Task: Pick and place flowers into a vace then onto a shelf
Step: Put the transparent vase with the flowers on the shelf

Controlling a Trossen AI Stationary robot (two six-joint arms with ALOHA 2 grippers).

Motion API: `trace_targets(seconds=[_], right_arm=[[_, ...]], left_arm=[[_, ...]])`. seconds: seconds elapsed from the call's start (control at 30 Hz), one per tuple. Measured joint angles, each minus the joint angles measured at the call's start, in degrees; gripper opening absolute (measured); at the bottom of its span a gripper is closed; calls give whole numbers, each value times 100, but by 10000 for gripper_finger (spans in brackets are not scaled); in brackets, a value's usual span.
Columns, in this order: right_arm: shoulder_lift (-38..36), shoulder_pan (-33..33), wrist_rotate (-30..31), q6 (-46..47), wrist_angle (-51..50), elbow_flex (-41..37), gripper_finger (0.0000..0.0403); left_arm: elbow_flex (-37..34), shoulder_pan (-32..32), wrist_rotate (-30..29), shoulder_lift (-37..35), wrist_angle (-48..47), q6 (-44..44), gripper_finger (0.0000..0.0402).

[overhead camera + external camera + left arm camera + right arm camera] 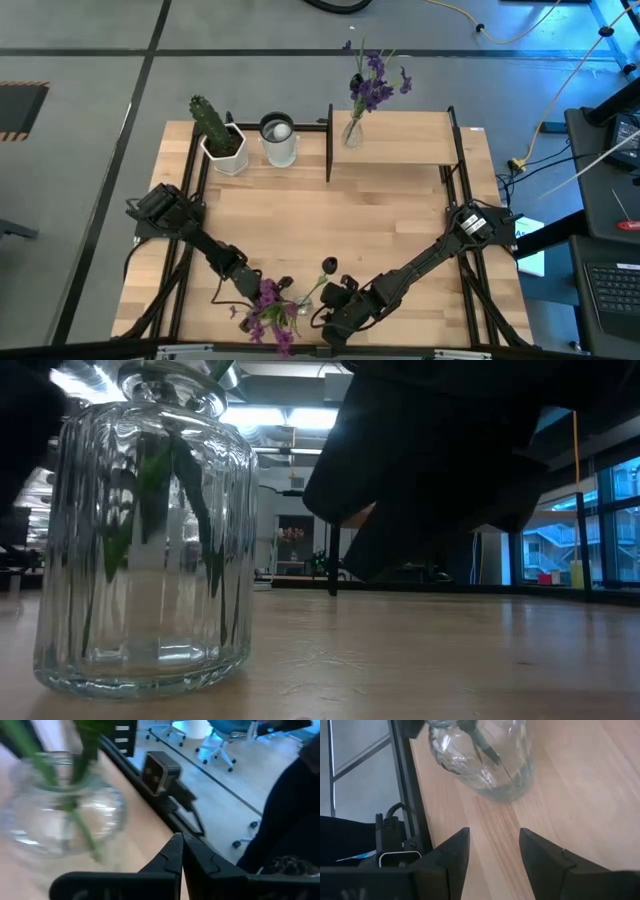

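A ribbed clear glass vase [291, 316] stands on its base near the table's near edge, large in the low view [145, 530]. The pinker flowers [268, 303] stand with their green stems [150, 490] inside it. My left gripper [248, 288] is just left of the vase, shut [182, 851], and holds nothing. My right gripper [323, 308] is just right of it, open [494, 851], pointing at the vase [482, 757] without touching. The darker violet flowers [376, 85] stand in a second glass vase [352, 132] on the shelf [400, 140].
A green cactus in a white pot [218, 135] and a white cup [279, 140] stand at the far edge, left of the shelf. A black frame rail [405, 780] runs along the table's near edge, close to the vase. The table's middle [330, 220] lies bare.
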Motion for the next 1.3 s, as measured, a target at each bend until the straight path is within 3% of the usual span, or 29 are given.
trace_targets(seconds=[0.33, 0.67, 0.77, 0.9, 1.03, 1.17, 1.3], right_arm=[[0, -54, 0, 177, -36, 0, 174], [-1, -59, 160, 733, -302, -2, 174], [-73, -20, 673, 1214, -731, -2, 174], [-452, 234, 1565, 1475, -1301, 0, 174], [-897, 541, 2078, 1921, -2377, 0, 174], [-1077, 816, 2524, 2690, -3283, 3, 174], [-1082, 964, 2794, 2738, -3180, 0, 174]], left_arm=[[177, 500, -477, 0, -28, 193, 3], [293, 901, -1918, 0, -383, 194, 3], [289, 1089, -1757, 0, -524, 192, 3], [289, 1223, -867, -2, -547, 170, 3], [231, 1263, -224, -143, -868, -101, 3], [33, 1261, -375, -761, -1942, -63, 3], [-394, 1261, -719, -1932, -2696, 25, 3]])
